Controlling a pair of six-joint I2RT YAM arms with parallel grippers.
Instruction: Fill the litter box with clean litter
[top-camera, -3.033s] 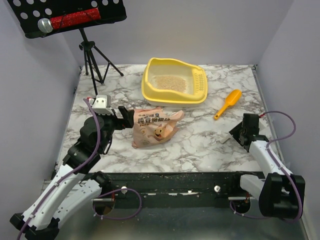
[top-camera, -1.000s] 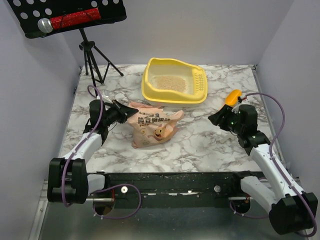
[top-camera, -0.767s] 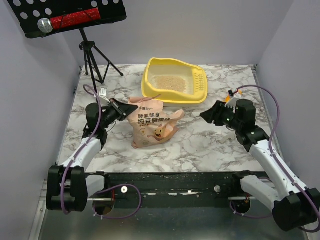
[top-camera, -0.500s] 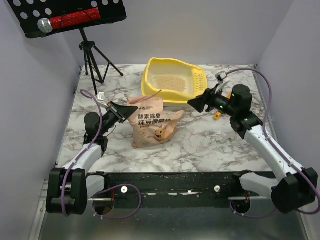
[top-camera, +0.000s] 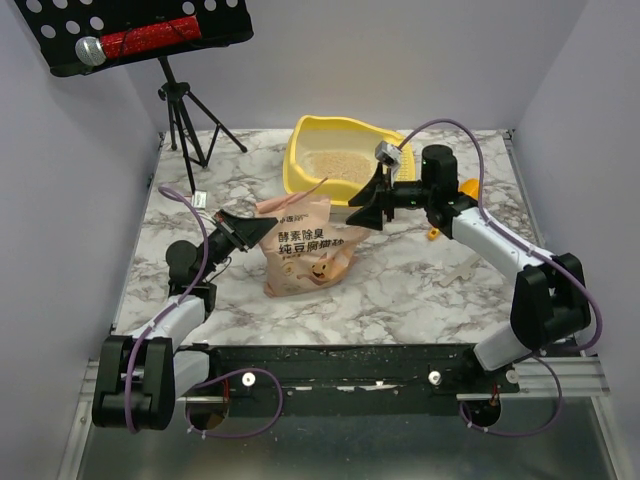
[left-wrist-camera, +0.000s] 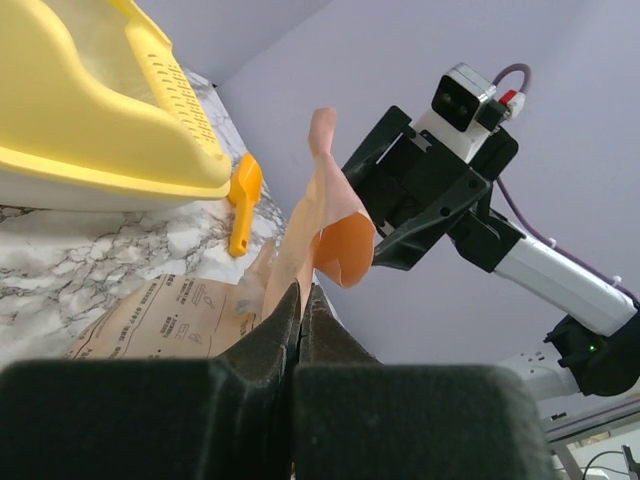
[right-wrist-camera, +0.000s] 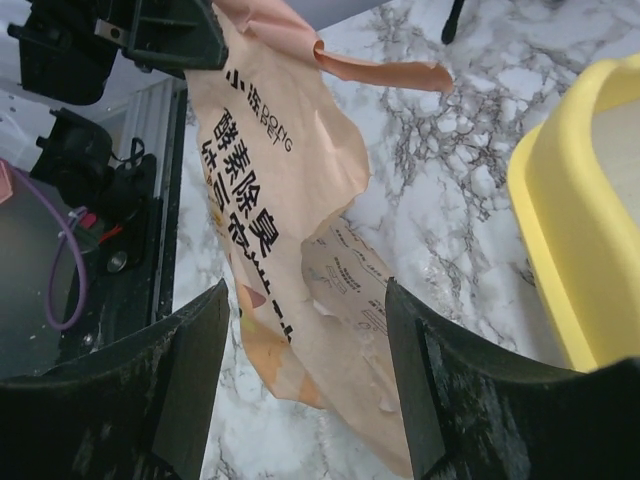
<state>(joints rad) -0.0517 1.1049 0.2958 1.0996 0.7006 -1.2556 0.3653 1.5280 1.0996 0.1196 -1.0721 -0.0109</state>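
The yellow litter box (top-camera: 312, 138) stands at the back centre with a patch of clean litter (top-camera: 325, 165) in it; its rim (left-wrist-camera: 110, 150) also shows in the left wrist view. A tan-pink printed bag (top-camera: 305, 245) stands half upright in front of the box. My left gripper (top-camera: 258, 226) is shut on the bag's upper left edge (left-wrist-camera: 290, 270). My right gripper (top-camera: 362, 215) hovers open by the bag's upper right corner. In the right wrist view its fingers (right-wrist-camera: 190, 380) stand wide on either side of the bag (right-wrist-camera: 270, 180), not touching it.
An orange scoop (top-camera: 467, 188) lies on the marble right of the box, partly behind my right arm; it shows as a small scoop (left-wrist-camera: 243, 195) in the left wrist view. A black tripod (top-camera: 185, 110) with a music stand (top-camera: 140, 35) is at the back left.
My right arm has swung left from the table's right side, past the scoop, to the bag, its jaws opening wider. My left gripper has shut on the bag's edge and raised it.
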